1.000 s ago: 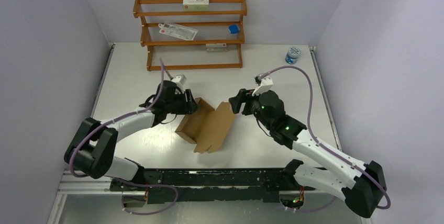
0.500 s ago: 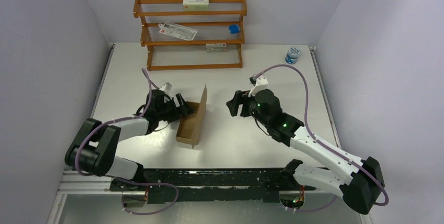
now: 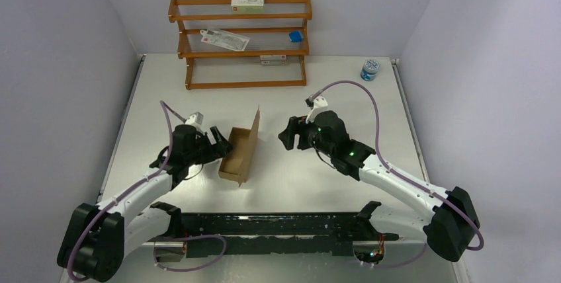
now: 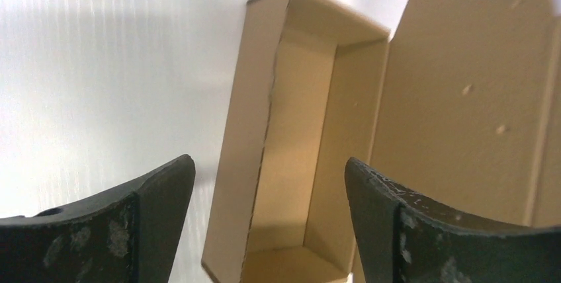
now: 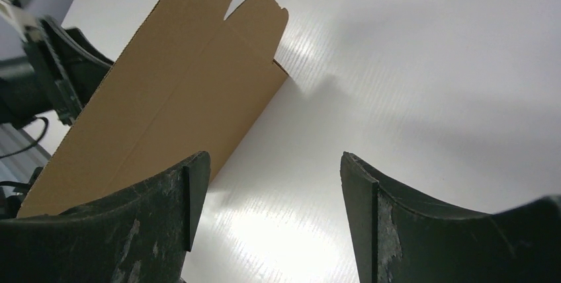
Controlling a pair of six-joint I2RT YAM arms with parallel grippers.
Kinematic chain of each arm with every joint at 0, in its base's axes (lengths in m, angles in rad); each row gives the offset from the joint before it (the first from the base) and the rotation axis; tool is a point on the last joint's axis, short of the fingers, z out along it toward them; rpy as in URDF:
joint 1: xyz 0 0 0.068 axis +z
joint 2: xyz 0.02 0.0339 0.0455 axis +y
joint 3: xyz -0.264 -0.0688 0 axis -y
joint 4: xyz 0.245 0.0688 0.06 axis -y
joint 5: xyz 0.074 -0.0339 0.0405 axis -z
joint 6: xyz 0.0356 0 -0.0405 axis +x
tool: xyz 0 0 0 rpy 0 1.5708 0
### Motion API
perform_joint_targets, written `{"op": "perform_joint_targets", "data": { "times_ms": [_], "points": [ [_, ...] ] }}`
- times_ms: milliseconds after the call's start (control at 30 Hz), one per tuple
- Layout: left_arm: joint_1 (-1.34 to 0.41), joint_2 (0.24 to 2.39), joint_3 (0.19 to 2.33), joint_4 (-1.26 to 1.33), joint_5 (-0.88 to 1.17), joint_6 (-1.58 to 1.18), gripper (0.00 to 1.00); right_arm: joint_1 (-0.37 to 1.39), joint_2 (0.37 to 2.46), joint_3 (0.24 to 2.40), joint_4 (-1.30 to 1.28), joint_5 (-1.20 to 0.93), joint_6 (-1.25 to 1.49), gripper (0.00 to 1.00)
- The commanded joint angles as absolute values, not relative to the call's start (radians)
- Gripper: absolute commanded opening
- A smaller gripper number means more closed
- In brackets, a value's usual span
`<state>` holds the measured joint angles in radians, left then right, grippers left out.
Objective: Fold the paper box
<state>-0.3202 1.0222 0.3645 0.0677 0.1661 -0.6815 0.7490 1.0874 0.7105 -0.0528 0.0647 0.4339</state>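
Observation:
The paper box [image 3: 241,154] is plain brown cardboard, a small open tray on the table with its lid flap standing upright along its right side. In the left wrist view the box [image 4: 291,151] shows its empty inside and the raised lid. In the right wrist view the lid's outer face [image 5: 165,91] shows. My left gripper [image 3: 221,139] is open and empty just left of the box, not touching it. My right gripper [image 3: 286,136] is open and empty to the right of the lid, apart from it.
A wooden rack [image 3: 239,41] stands at the back with white-and-green cartons and a small blue item on its shelves. A small blue-lidded jar [image 3: 370,69] sits at the back right. A black rail [image 3: 264,227] runs along the near edge.
The lid flap went from lying open to the right to standing upright. My left arm drew back to the left. My right gripper moved off the flap and edged left.

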Motion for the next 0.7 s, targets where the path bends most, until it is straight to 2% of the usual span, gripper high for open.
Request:
{"op": "perform_joint_targets", "data": {
  "times_ms": [0,333,667],
  "points": [
    [-0.313,0.993,0.305,0.002,0.238,-0.701,0.87,0.743,1.095,0.731,-0.015,0.028,0.449,0.76],
    [-0.370,0.924,0.199,0.140,0.369,-0.823,0.84,0.741,1.107,0.781,-0.104,0.139,0.391,0.77],
    [-0.713,1.043,0.184,0.421,0.153,-1.008,0.85,0.742,1.188,1.007,-0.310,0.044,0.322,0.77]
  ]
}}
